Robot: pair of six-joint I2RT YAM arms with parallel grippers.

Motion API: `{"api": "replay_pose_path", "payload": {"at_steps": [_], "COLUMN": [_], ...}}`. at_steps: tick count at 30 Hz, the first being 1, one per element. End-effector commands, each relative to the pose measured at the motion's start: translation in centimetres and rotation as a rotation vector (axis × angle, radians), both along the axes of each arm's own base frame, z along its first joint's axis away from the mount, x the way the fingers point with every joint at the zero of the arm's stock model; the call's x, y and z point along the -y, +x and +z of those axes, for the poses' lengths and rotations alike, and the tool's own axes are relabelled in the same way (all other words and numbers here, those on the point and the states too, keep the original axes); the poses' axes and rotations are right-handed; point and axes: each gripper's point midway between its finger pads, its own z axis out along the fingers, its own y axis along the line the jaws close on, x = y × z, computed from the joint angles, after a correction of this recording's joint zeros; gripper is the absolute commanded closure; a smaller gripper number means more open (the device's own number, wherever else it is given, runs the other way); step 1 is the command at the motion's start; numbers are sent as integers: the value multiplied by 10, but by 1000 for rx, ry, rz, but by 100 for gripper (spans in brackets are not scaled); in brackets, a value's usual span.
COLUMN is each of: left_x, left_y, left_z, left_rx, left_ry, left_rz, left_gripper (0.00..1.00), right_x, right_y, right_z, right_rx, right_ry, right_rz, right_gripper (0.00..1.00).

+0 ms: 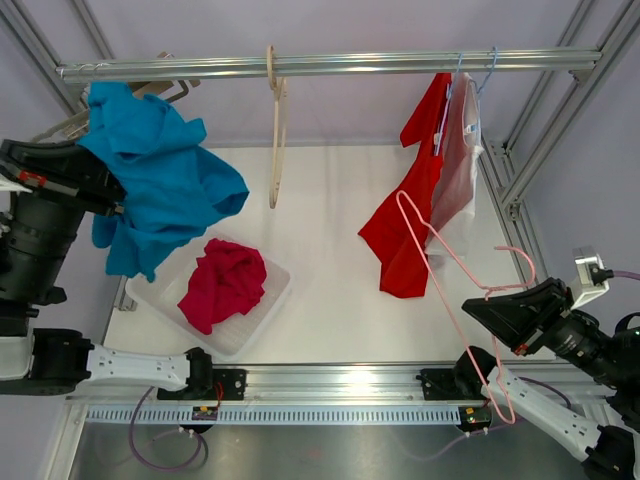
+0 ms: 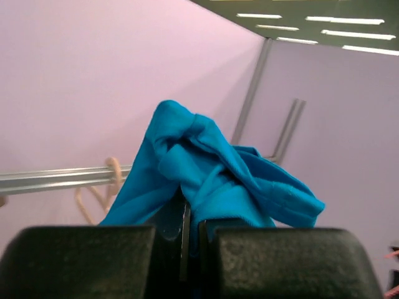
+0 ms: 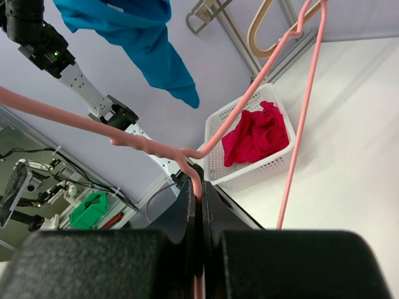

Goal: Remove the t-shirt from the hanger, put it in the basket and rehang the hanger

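My left gripper (image 1: 112, 205) is shut on a blue t-shirt (image 1: 160, 180) and holds it up at the left, above the white basket (image 1: 268, 300). The shirt hangs free of any hanger; in the left wrist view it bunches over the shut jaws (image 2: 212, 174). My right gripper (image 1: 478, 307) is shut on the wire of a bare pink hanger (image 1: 440, 260) at the right front. In the right wrist view the pink hanger (image 3: 249, 99) runs out from between the shut jaws, and the blue t-shirt (image 3: 143, 37) hangs at the top.
The white basket holds a crimson garment (image 1: 225, 283). A red shirt (image 1: 415, 200) and a pale garment (image 1: 460, 160) hang on the rail (image 1: 330, 66) at the right. An empty wooden hanger (image 1: 275, 130) hangs mid-rail. More hangers (image 1: 150, 92) sit at the left.
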Motion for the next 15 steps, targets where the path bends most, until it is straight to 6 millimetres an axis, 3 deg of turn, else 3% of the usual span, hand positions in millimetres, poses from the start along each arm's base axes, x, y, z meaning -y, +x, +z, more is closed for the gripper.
{"api": "replay_pose_path", "payload": {"at_steps": [1, 2, 3, 4, 5, 6, 8, 9, 10, 11, 12, 13, 15], "left_x": [-12, 0, -18, -22, -5, -24, -15, -21, -43, -51, -51, -74, -77], "left_y": [16, 20, 20, 23, 27, 29, 33, 34, 32, 32, 34, 33, 33], "left_z": [-35, -54, -60, -73, -99, -110, -146, -156, -164, -171, -191, -201, -230], "left_rx": [-13, -18, -12, -29, -36, -48, -59, -69, -87, -105, -123, -165, -220], "left_ry": [110, 137, 120, 129, 168, 150, 178, 163, 111, 79, 103, 52, 69], "left_rz": [160, 175, 203, 236, 249, 293, 323, 344, 357, 366, 388, 408, 405], "left_gripper": [100, 100, 100, 100, 100, 100, 100, 100, 100, 100, 100, 100, 100], "right_x": [-16, -19, -26, -29, -33, -36, -41, -44, -46, -50, -51, -53, -56], "right_y": [16, 15, 18, 19, 21, 23, 28, 29, 30, 31, 33, 34, 38], "right_z": [-8, -8, -12, -12, -14, -15, -19, -20, -20, -22, -24, -25, -28], "right_rx": [4, 5, -6, -5, -14, -14, -26, -29, -29, -33, -38, -35, -43], "right_ry": [-59, -64, -80, -84, -98, -107, -124, -130, -132, -139, -145, -149, -158], "right_rz": [-6, 14, 26, 35, 43, 46, 48, 52, 57, 69, 70, 71, 62], "right_gripper": [100, 100, 100, 100, 100, 100, 100, 100, 100, 100, 100, 100, 100]}}
